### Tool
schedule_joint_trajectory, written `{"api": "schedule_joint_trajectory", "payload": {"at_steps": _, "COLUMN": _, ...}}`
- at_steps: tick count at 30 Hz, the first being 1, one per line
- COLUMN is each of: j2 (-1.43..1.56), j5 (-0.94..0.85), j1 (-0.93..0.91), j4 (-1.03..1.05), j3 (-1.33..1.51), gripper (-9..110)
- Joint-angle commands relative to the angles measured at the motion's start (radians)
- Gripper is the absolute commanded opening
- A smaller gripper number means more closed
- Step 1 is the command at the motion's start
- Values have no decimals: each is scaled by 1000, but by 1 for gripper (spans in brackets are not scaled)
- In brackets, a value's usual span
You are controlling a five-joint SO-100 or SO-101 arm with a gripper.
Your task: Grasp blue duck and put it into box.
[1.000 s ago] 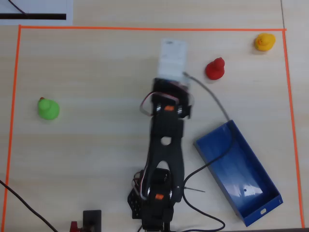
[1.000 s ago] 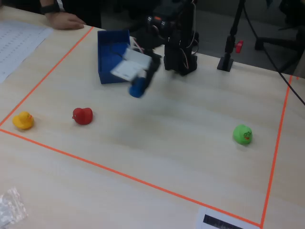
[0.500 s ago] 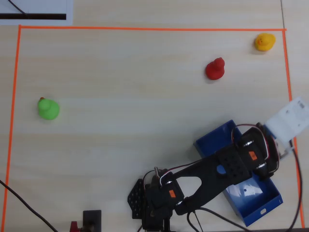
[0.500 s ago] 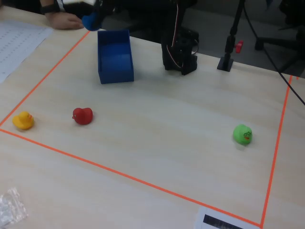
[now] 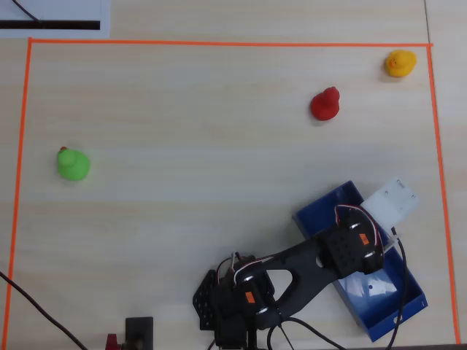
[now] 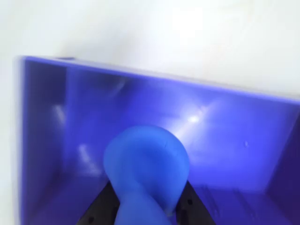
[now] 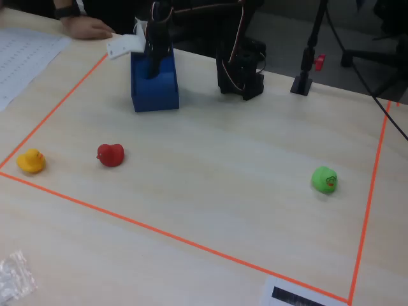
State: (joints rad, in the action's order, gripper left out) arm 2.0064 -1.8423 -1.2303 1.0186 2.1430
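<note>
A green duck (image 5: 73,163), a red duck (image 5: 325,104) and a yellow duck (image 5: 400,63) sat well apart on the tabletop (image 5: 182,131), inside an orange tape border (image 5: 219,43).

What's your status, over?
Gripper shut on blue duck, lowered into the box. Duck not released. Red duck, yellow duck, green duck well clear.

In the overhead view, the duck is hidden beneath the arm (image 5: 343,248), and part of the box (image 5: 387,313) is covered by it. In the wrist view, the duck (image 6: 145,164) is blurred and cut off by the bottom edge; the fingers (image 6: 101,206) are seen only as dark tips. In the fixed view, the duck cannot be made out.
</note>
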Motion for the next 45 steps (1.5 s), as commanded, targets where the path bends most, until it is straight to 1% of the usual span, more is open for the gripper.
{"api": "schedule_joint_trajectory", "payload": {"at_steps": 1, "j2": -15, "j5": -41, "j1": -25, "j4": -118, "j3": 41, "gripper": 0}}
{"api": "schedule_joint_trajectory", "payload": {"at_steps": 4, "j2": -29, "j5": -48, "j1": -25, "j4": -121, "j3": 38, "gripper": 1}}
{"api": "schedule_joint_trajectory", "payload": {"at_steps": 6, "j2": -31, "j5": -54, "j1": -23, "j4": -117, "j3": 29, "gripper": 10}}
{"api": "schedule_joint_trajectory", "payload": {"at_steps": 12, "j2": 14, "j5": -135, "j1": -32, "j4": -55, "j3": 11, "gripper": 27}}
{"api": "schedule_joint_trajectory", "payload": {"at_steps": 15, "j2": 34, "j5": -138, "j1": -32, "j4": -40, "j3": 11, "gripper": 31}}
{"api": "schedule_joint_trajectory", "payload": {"at_steps": 19, "j2": 57, "j5": -137, "j1": -37, "j4": -5, "j3": -2, "gripper": 33}}
{"api": "schedule_joint_trajectory", "payload": {"at_steps": 21, "j2": 63, "j5": -107, "j1": -31, "j4": 28, "j3": -38, "gripper": 33}}
{"api": "schedule_joint_trajectory", "payload": {"at_steps": 22, "j2": 63, "j5": -61, "j1": -15, "j4": 52, "j3": -77, "gripper": 30}}
{"api": "schedule_joint_trajectory", "payload": {"at_steps": 23, "j2": 61, "j5": 26, "j1": 18, "j4": 58, "j3": -127, "gripper": 25}}
{"api": "schedule_joint_trajectory", "payload": {"at_steps": 24, "j2": 55, "j5": 158, "j1": 78, "j4": 37, "j3": -187, "gripper": 17}}
{"api": "schedule_joint_trajectory", "payload": {"at_steps": 25, "j2": 48, "j5": 344, "j1": 158, "j4": -18, "j3": -255, "gripper": 11}}
{"api": "schedule_joint_trajectory", "payload": {"at_steps": 26, "j2": 38, "j5": 494, "j1": 253, "j4": -80, "j3": -328, "gripper": 7}}
{"api": "schedule_joint_trajectory", "payload": {"at_steps": 27, "j2": 20, "j5": 598, "j1": 367, "j4": -124, "j3": -410, "gripper": 4}}
{"api": "schedule_joint_trajectory", "payload": {"at_steps": 28, "j2": -9, "j5": 669, "j1": 485, "j4": -127, "j3": -508, "gripper": 0}}
{"api": "schedule_joint_trajectory", "payload": {"at_steps": 29, "j2": -38, "j5": 718, "j1": 604, "j4": -109, "j3": -603, "gripper": 0}}
{"api": "schedule_joint_trajectory", "payload": {"at_steps": 30, "j2": -55, "j5": 729, "j1": 719, "j4": -95, "j3": -657, "gripper": 0}}
{"api": "schedule_joint_trajectory", "payload": {"at_steps": 31, "j2": -55, "j5": 729, "j1": 830, "j4": -109, "j3": -646, "gripper": 0}}
{"api": "schedule_joint_trajectory", "payload": {"at_steps": 32, "j2": -29, "j5": 718, "j1": 930, "j4": -143, "j3": -572, "gripper": 0}}
{"api": "schedule_joint_trajectory", "payload": {"at_steps": 34, "j2": 72, "j5": 638, "j1": 1089, "j4": -207, "j3": -324, "gripper": 0}}
{"api": "schedule_joint_trajectory", "payload": {"at_steps": 37, "j2": 247, "j5": 549, "j1": 1223, "j4": -255, "j3": 71, "gripper": 0}}
{"api": "schedule_joint_trajectory", "payload": {"at_steps": 40, "j2": 405, "j5": 502, "j1": 1262, "j4": -233, "j3": 354, "gripper": 0}}
{"api": "schedule_joint_trajectory", "payload": {"at_steps": 43, "j2": 563, "j5": 440, "j1": 1267, "j4": -196, "j3": 563, "gripper": 0}}
{"api": "schedule_joint_trajectory", "payload": {"at_steps": 45, "j2": 680, "j5": 390, "j1": 1259, "j4": -132, "j3": 676, "gripper": 0}}
